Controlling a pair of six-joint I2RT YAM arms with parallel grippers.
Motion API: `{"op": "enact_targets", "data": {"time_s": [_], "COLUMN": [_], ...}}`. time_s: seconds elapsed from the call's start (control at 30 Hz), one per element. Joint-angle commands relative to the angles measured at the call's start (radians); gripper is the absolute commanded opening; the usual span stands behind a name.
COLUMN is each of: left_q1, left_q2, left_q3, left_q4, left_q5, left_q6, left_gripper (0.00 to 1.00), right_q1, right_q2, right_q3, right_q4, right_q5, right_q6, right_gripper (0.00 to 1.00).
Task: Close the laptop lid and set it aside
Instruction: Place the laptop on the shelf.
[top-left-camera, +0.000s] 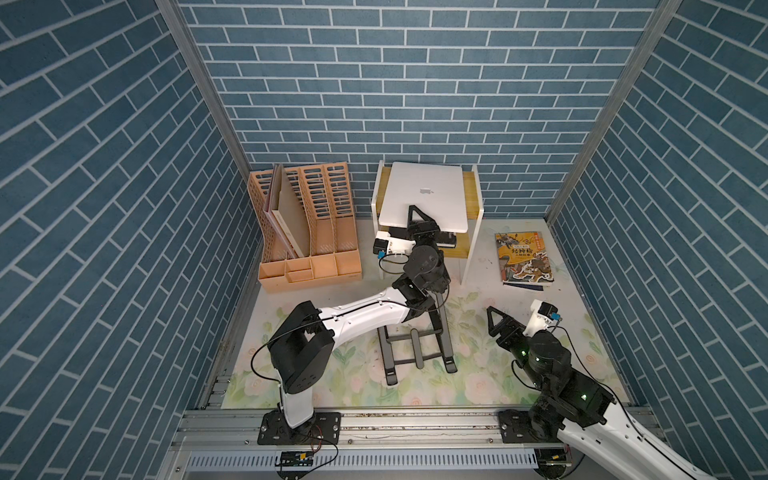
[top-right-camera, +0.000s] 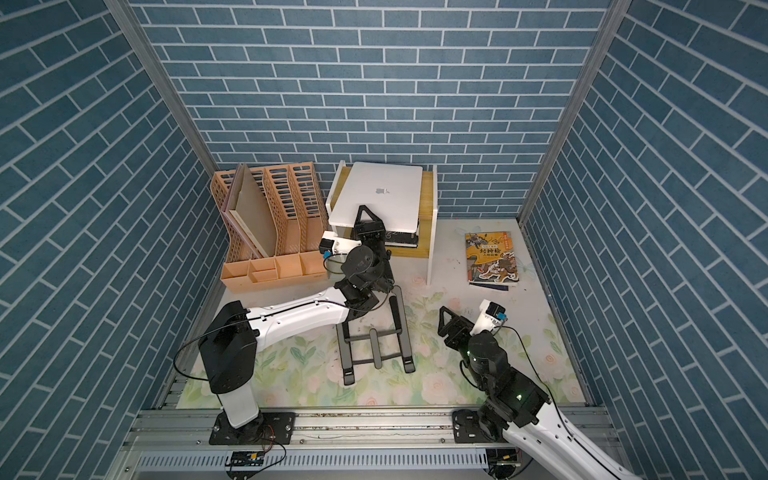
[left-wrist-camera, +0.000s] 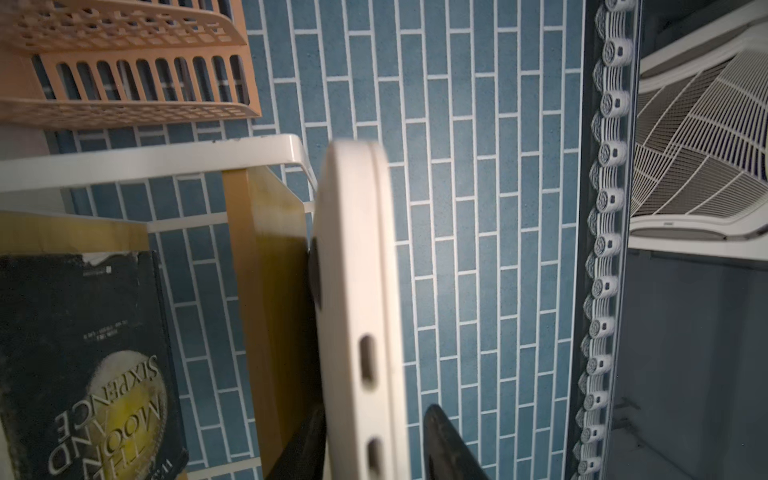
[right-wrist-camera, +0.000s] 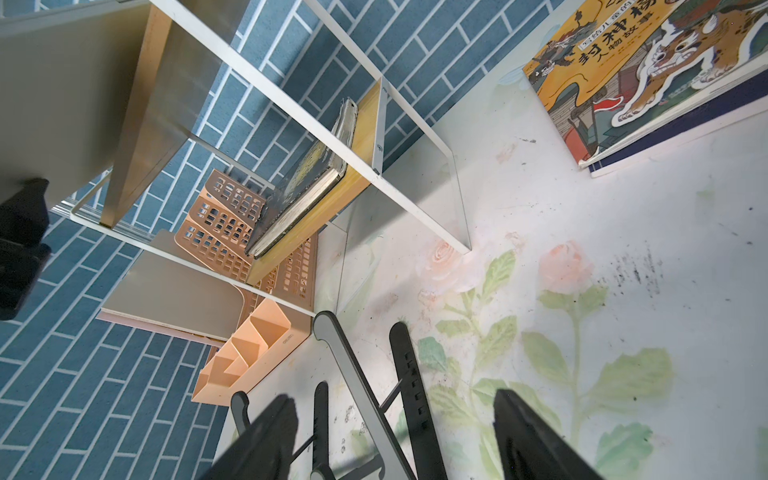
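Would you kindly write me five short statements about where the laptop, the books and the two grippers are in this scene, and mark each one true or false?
1. The laptop lies closed on top of the small shelf, logo up. True.
2. The laptop sits on the black folding stand. False: the stand is bare on the table.
3. The left gripper has a finger on each side of the laptop's near edge. True.
4. The right gripper holds the illustrated book. False: it is open and empty, over the floral mat near the stand.
5. A dark book lies on the shelf's lower board, under the laptop. True.
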Motion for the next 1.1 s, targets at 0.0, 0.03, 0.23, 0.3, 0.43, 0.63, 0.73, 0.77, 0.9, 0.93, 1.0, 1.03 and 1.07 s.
{"op": "enact_targets", "data": {"time_s": [0.0, 0.03, 0.23, 0.3, 0.43, 0.63, 0.73, 0.77, 0.9, 0.93, 1.0, 1.03, 1.07], "left_q1": [-0.006, -0.008, -0.016, -0.016, -0.013, 0.01, 0.038, 0.046, 0.065, 0.07, 0.08, 0.085, 0.088], "left_q2": [0.02, 0.027, 0.063, 0.071, 0.073, 0.063, 0.069, 0.072, 0.078, 0.077, 0.072, 0.069, 0.066], "left_q3": [0.059, 0.071, 0.121, 0.135, 0.132, 0.14, 0.177, 0.191, 0.227, 0.228, 0.225, 0.225, 0.226], "left_q4": [0.051, 0.042, -0.043, -0.101, -0.162, -0.27, -0.352, -0.374, -0.434, -0.443, -0.461, -0.475, -0.489], "left_q5": [0.081, 0.093, 0.129, 0.134, 0.149, 0.191, 0.248, 0.261, 0.292, 0.298, 0.31, 0.314, 0.315], "left_q6": [0.009, 0.01, -0.009, -0.027, -0.05, -0.117, -0.153, -0.154, -0.16, -0.167, -0.186, -0.192, -0.2], "left_gripper": [0.53, 0.57, 0.66, 0.68, 0.73, 0.76, 0.76, 0.77, 0.78, 0.78, 0.78, 0.78, 0.78], "right_q1": [0.003, 0.003, 0.003, 0.004, 0.004, 0.003, 0.003, 0.004, 0.003, 0.002, 0.003, 0.004, 0.003], "right_q2": [-0.012, -0.013, 0.0, 0.005, 0.005, 0.006, 0.009, 0.01, 0.015, 0.018, 0.024, 0.027, 0.033], "right_q3": [-0.02, -0.027, -0.048, -0.05, -0.055, -0.067, -0.067, -0.067, -0.071, -0.073, -0.073, -0.073, -0.073], "right_q4": [-0.001, 0.002, 0.011, 0.011, 0.017, 0.028, 0.03, 0.031, 0.041, 0.044, 0.051, 0.054, 0.055], "right_q5": [0.016, 0.018, 0.014, 0.013, 0.009, 0.0, -0.002, -0.002, -0.003, -0.003, -0.004, -0.006, -0.007], "right_q6": [0.012, 0.014, 0.019, 0.019, 0.02, 0.026, 0.024, 0.024, 0.024, 0.023, 0.023, 0.024, 0.023], "right_gripper": [0.78, 0.78, 0.78, 0.78, 0.78, 0.79, 0.79, 0.79, 0.79, 0.79, 0.79, 0.79, 0.79]}}
